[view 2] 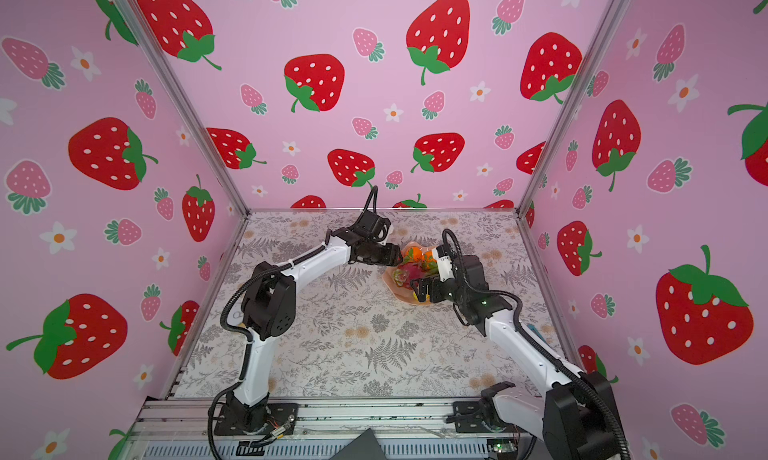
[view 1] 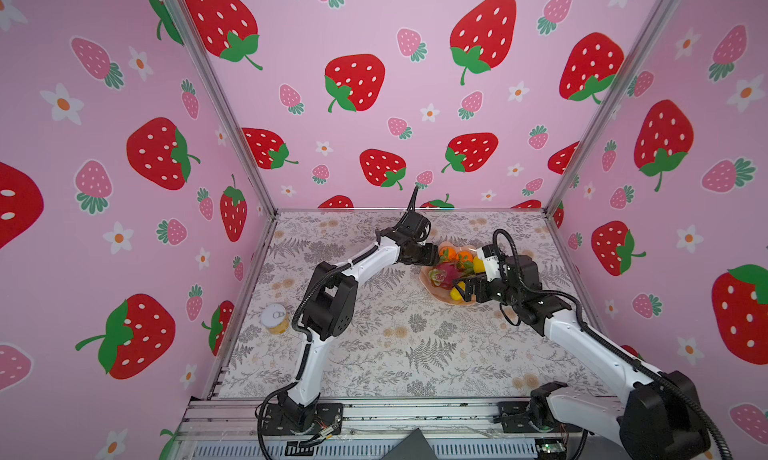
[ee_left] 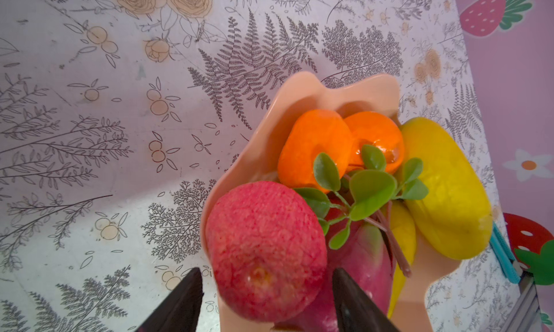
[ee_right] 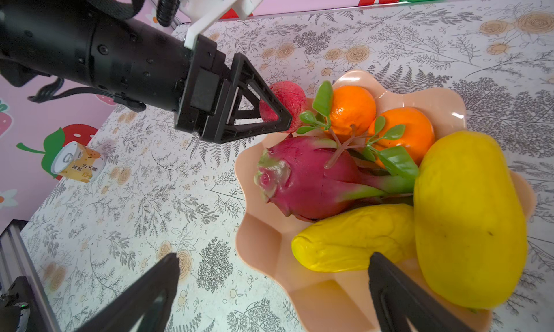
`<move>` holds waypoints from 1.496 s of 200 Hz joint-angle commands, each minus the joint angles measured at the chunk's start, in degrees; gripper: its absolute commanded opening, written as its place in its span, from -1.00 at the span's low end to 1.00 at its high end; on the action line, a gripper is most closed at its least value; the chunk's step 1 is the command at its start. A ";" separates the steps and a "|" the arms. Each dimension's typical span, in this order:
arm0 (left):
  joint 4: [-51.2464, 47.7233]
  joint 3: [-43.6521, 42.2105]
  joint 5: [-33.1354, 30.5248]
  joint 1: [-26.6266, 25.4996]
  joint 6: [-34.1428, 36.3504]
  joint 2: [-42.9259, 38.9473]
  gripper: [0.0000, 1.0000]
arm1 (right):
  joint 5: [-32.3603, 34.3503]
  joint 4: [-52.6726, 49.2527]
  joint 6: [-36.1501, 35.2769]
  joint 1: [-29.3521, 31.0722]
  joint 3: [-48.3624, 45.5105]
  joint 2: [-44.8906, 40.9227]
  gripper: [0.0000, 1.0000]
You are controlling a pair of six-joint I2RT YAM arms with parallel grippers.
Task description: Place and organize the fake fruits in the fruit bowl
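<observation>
Fruit bowl (ee_right: 443,105) on table (ee_right: 180,180): yellow fruits (ee_right: 467,219), dragon fruit (ee_right: 311,177), oranges (ee_right: 353,108) inside; red-pink fruit (ee_right: 289,96) at rim, unpinched within spread left pincer (ee_left: 266,270); right pincer (ee_right: 274,257) spread, empty; seemingly only tidying left.

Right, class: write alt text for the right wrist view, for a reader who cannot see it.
A shallow scalloped peach-pink bowl holds two yellow oblong fruits, a magenta dragon fruit and twin leafy oranges. The left end effector brackets a small red-pink round fruit at the bowl's rim.
</observation>
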 commanded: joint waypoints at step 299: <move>73.29 -81.05 -24.09 33.80 17.69 -37.62 0.98 | 15.17 73.94 -8.17 -29.32 -27.95 18.25 0.99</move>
